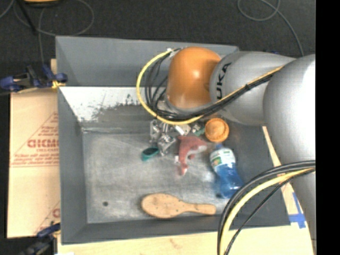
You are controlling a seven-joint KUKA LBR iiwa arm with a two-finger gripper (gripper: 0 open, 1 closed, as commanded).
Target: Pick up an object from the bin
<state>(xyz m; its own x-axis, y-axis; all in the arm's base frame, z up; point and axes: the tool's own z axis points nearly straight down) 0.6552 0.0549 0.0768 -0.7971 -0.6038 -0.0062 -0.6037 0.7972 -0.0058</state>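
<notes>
As seen from above, one grey metal bin (111,179) held five loose things, all on its floor, none heaped.
Item 1: one small teal piece (150,153), mid-floor, just beside the gripper (162,138) on its lower left; whether they touched could not be told.
Item 2: one pink toy (187,152), irregular in shape, just right of the gripper.
Item 3: one orange round thing (216,130), toward the right wall, close under the arm (249,89).
Item 4: one blue bottle (226,173) with a white-and-green label, lying on its side below the orange round thing.
Item 5: one wooden brush (178,206), flat along the front wall, apart from the rest.
Gripper: low over mid-floor beneath the orange cover (191,76); how far it stood open could not be told, nor whether it had hold of anything.
</notes>
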